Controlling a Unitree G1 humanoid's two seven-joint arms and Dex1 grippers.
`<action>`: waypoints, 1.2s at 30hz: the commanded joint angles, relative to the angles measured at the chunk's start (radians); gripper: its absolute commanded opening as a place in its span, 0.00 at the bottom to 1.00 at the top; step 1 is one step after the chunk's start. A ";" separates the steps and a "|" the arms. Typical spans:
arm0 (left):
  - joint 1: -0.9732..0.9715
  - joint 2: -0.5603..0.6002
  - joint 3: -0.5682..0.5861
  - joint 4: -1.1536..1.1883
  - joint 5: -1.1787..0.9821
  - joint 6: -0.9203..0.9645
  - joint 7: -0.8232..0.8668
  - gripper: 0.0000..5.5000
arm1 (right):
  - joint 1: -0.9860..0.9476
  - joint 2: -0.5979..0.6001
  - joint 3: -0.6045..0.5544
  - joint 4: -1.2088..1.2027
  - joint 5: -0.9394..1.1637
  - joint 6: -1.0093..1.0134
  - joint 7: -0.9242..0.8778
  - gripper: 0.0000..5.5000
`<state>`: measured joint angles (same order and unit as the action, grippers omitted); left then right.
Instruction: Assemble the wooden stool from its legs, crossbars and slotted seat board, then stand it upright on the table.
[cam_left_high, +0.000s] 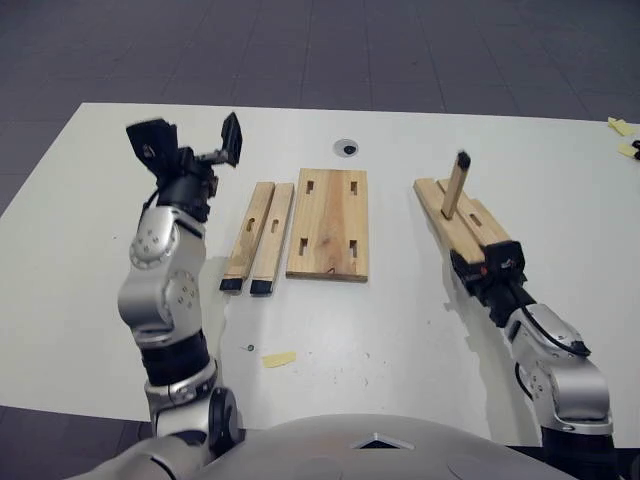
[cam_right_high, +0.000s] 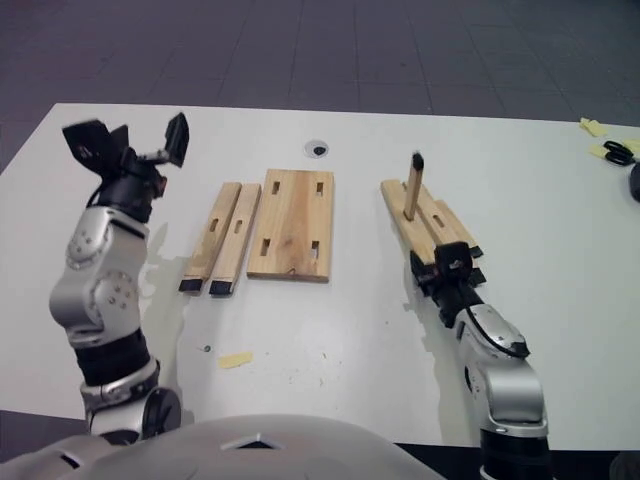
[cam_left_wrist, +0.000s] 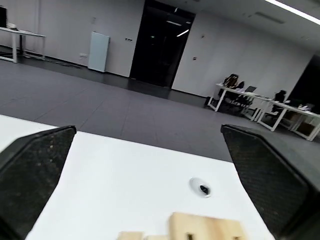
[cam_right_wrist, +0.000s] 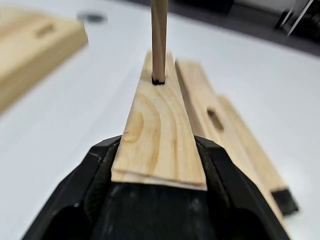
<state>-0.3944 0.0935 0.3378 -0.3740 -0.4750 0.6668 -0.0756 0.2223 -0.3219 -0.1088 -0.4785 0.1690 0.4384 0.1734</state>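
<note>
My right fingers (cam_right_wrist: 97, 170) clamp the near end of a leg (cam_right_wrist: 159, 135) held just off the worktop (cam_left_high: 400, 320), pointing away from me, crossbar (cam_left_high: 455, 188) upright in it; left fingers (cam_left_high: 232, 140) apart, aloft

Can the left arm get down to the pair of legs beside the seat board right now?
Likely yes: the left gripper hangs open and empty just beside the pair of legs, with nothing lying between them.
</note>
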 joint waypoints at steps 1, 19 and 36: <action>-0.153 0.049 0.106 0.109 -0.212 0.168 -0.015 0.98 | -0.061 0.072 0.040 0.002 -0.083 -0.187 -0.069 0.38; -0.261 -0.045 0.171 0.315 -0.874 0.516 0.321 0.98 | -0.192 0.120 0.320 0.071 -0.124 -0.573 0.133 0.38; -0.231 -0.011 0.090 0.345 -1.064 0.404 0.460 0.69 | -0.143 0.091 0.341 0.074 -0.101 -0.589 0.217 0.38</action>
<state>-0.6301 0.0710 0.4658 -0.0358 -1.5181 1.0580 0.3667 0.0684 -0.2283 0.2397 -0.3918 0.0691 -0.1446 0.3941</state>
